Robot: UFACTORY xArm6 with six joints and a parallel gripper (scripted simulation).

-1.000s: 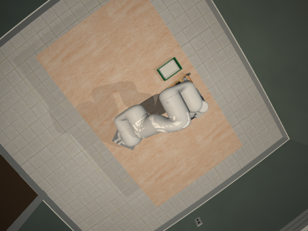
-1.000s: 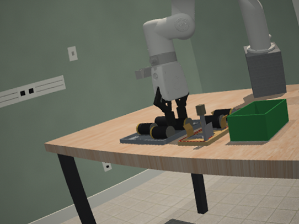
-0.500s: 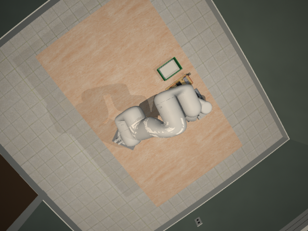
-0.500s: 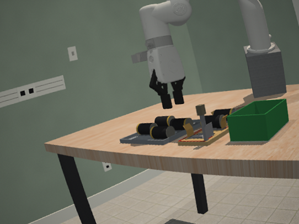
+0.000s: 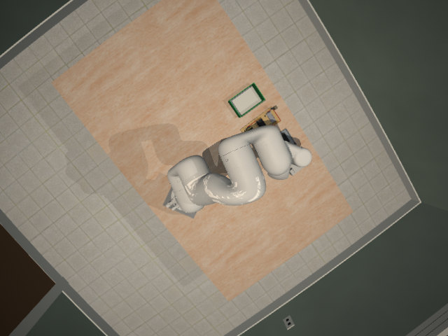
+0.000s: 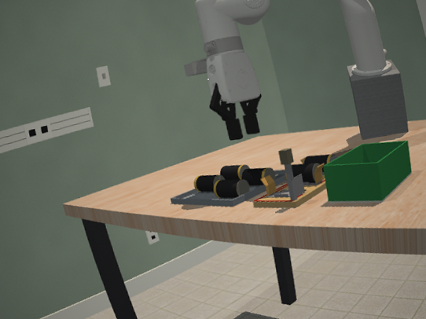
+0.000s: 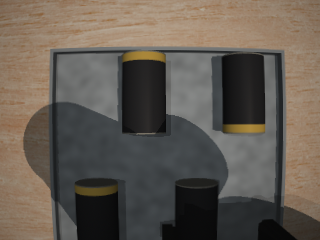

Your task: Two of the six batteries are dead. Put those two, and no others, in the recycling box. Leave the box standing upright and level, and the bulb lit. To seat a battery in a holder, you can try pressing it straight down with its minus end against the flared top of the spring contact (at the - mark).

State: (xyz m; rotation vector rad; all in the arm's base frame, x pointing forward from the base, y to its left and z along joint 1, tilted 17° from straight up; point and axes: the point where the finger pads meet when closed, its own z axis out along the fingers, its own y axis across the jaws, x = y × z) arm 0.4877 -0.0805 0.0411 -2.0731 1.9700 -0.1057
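My gripper [image 6: 243, 127] [image 7: 218, 230] is partly open and empty, above the grey tray [image 6: 201, 202] [image 7: 195, 75]. Black batteries with gold bands lie on their sides in the tray: one at the upper left [image 7: 144, 95], one at the upper right [image 7: 243, 92], one at the lower left [image 7: 96, 217] and one at the lower middle [image 7: 196, 205] of the wrist view. Two more batteries, one nearer [image 6: 301, 171] and one behind [image 6: 317, 160], lie on the tan holder board [image 6: 275, 205]. The green recycling box [image 5: 259, 92] [image 6: 352, 183] stands upright; no battery shows inside. I cannot make out whether the bulb is lit.
A grey post with a brown block [image 6: 286, 156] on top rises from the board's near end. The board lies between the tray and the box, close to both. The wooden table's edge [image 6: 215, 229] runs near the tray. The arm hides much of the tray in the top view.
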